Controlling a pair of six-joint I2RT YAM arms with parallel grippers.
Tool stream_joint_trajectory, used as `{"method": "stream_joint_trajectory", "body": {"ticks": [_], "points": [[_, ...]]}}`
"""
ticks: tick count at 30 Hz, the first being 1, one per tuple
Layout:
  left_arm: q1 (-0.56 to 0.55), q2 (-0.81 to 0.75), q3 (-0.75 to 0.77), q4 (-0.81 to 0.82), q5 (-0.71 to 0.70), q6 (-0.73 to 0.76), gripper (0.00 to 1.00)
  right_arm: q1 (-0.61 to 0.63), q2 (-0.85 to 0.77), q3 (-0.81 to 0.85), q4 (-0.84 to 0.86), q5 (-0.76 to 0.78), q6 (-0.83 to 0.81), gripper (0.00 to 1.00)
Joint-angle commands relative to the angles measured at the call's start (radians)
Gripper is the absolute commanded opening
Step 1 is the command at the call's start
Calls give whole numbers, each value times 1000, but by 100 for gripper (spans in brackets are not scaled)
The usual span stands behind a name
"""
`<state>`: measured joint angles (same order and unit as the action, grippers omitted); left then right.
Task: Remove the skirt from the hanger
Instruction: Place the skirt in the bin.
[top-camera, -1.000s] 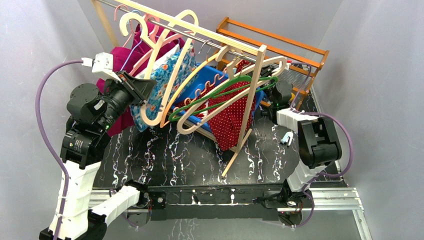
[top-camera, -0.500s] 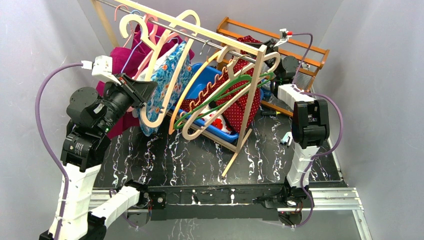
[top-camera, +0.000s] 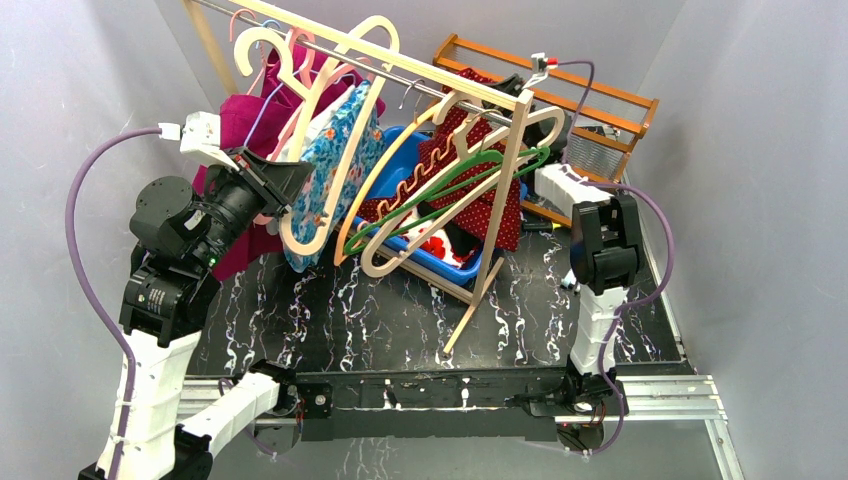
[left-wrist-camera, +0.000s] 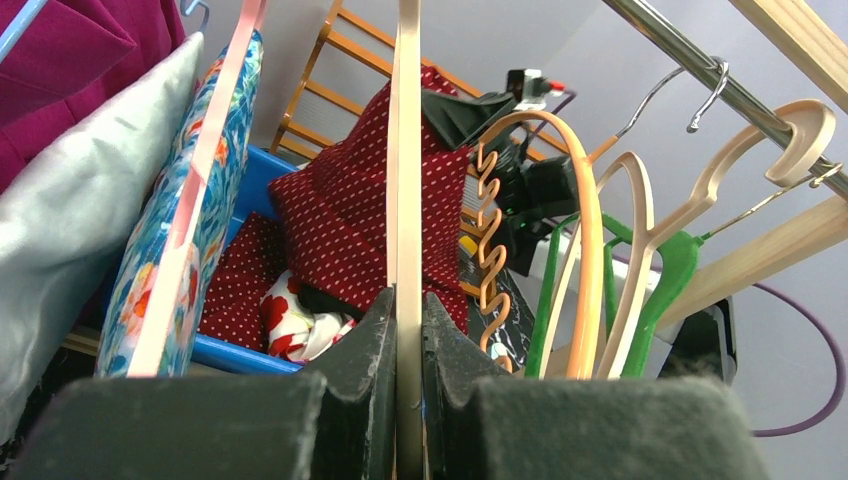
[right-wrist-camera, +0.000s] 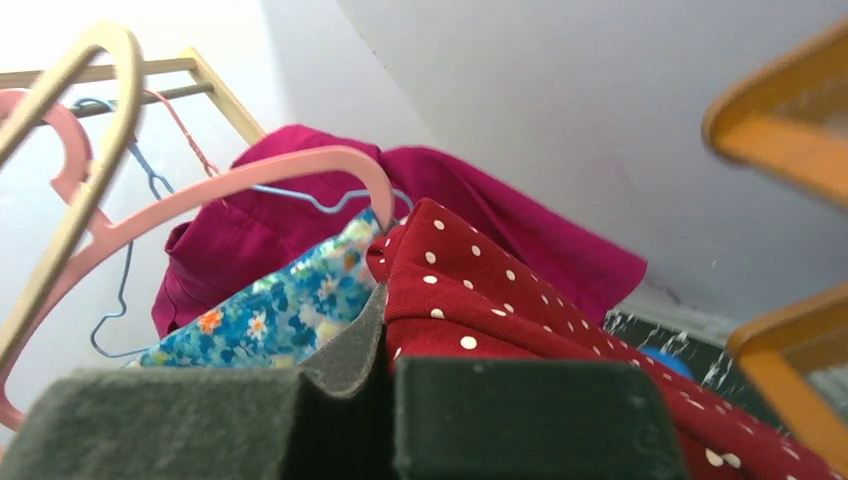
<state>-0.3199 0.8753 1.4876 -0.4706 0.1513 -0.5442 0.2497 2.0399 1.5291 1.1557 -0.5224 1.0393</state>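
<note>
The red, white-dotted fabric skirt hangs bunched up just below the metal clothes rail. Looks light, soft and floppy, so pinching a fold near the top edge seems right. The right gripper is clamped tight on one such fold, and the left gripper is squeezing a cream wooden hanger under the rail.

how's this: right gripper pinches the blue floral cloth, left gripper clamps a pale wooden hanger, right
No: the right gripper pinches the red white-dotted skirt, per the right wrist view. The left gripper does clamp the pale wooden hanger.
</note>
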Motion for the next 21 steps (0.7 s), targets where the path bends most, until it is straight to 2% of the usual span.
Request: {"method": "stream_joint_trajectory", "body": {"ticks": [1, 8, 12, 17, 21], "points": [[4, -7, 13, 58, 21, -23, 0, 39, -21, -114, 96, 102, 53, 0], [3, -20, -12, 69, 24, -48, 0, 53, -46, -345, 75, 140, 32, 1], [4, -13, -5, 64, 29, -53, 0, 47, -46, -365, -16, 77, -1, 6], [3, -11, 3, 59, 19, -55, 0, 22, -81, -444, -117, 21, 25, 18], [4, 3, 6, 58, 21, -53, 0, -19, -188, -477, -327, -11, -41, 36]]}}
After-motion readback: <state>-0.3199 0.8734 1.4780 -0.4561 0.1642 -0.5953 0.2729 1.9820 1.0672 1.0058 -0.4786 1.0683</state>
